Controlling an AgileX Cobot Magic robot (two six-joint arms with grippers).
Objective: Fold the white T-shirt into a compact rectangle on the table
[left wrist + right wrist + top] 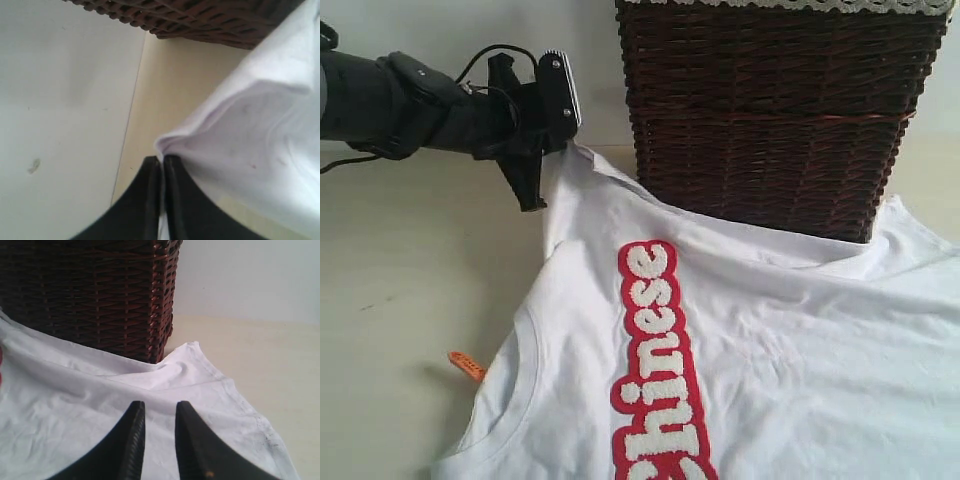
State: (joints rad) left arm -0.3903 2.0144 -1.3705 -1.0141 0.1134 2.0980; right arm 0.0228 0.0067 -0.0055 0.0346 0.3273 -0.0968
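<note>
Outside view, left pincer [535, 195]: pinching a raised corner of the shirt [770, 330], with the basket [770, 110] standing just beside it.
Outside view, shirt: lying letters-up on the table [410, 280], spreading out below this pincer.
Left wrist view, grip: jaws pressing together on the cloth edge [172, 145].
Right wrist view, right pincer [160, 410]: pointing over the shirt toward the basket, jaws a little apart; cannot tell whether cloth is caught.
Handling: probably drawing the corner out to straighten the shirt; pulling it taut and steering clear of the basket is advised.

Robot lab: arm [390, 100], plain table [400, 270]
</note>
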